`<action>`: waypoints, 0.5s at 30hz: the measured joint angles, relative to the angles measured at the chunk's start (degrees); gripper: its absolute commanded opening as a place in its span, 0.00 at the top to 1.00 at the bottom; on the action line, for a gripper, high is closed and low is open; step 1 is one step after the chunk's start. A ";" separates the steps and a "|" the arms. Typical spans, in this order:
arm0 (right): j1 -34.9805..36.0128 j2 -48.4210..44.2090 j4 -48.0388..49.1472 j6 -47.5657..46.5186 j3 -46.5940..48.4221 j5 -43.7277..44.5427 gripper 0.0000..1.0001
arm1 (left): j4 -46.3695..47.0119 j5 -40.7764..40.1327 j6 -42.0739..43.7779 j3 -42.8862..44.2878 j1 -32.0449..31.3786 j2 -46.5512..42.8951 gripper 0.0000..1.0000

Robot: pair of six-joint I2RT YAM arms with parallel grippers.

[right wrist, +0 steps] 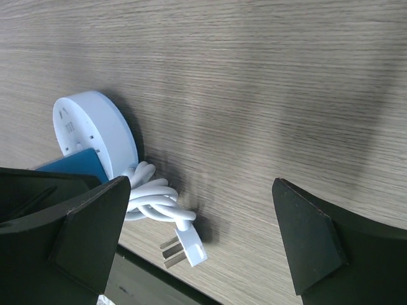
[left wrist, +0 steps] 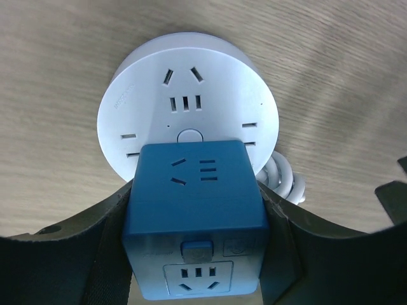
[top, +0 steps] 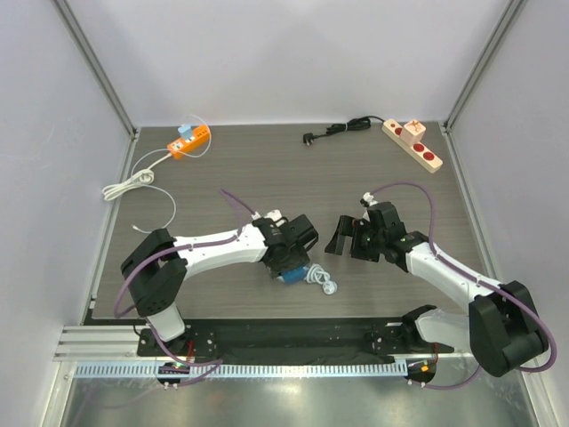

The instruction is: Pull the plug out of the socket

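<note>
Far left on the table (top: 267,169), the orange power strip (top: 191,140) and its loose white cable play no part in this. The work is under your left gripper (top: 291,265), near the front edge and in the middle. From the left wrist view, its jaws stand roughly half open with a finger (left wrist: 95,254) on either side of the blue cube plug (left wrist: 194,197), and both pads look to be lying against the cube's sides. The cube is seated in the face of the white round socket (left wrist: 184,108), over its lower outlets, so the plug is not yet off. I judge that you are at the grasp step, with the pull yet to come. Just right of the socket lies its coiled white cord (right wrist: 152,197) with a bare flat-pin plug (right wrist: 184,251) (it is plugged into nothing, so it won't anchor the socket). Further right, your right gripper (right wrist: 201,182) hangs over bare table with its jaws spread as wide as they go, holding nothing and well clear of the socket. Nothing pins the socket down, so a straight pull would probably lift it along with the cube. The next move likely calls for a firm squeeze on the left and the right gripper bracing the white disc, then a pull square to its face.
</note>
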 measured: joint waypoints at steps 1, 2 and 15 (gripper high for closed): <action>0.00 0.00 0.13 -0.02 0.00 -0.37 0.00 | 0.83 -0.11 2.01 -0.52 0.00 -0.37 0.95; 0.00 0.00 0.35 0.02 -0.02 -0.70 0.00 | 1.51 -0.22 3.80 -0.81 0.00 -0.52 0.99; 0.68 0.11 7.69 4.20 -2.05 -6.56 0.00 | 14.03 2.47 28.55 -7.30 0.00 -6.88 1.00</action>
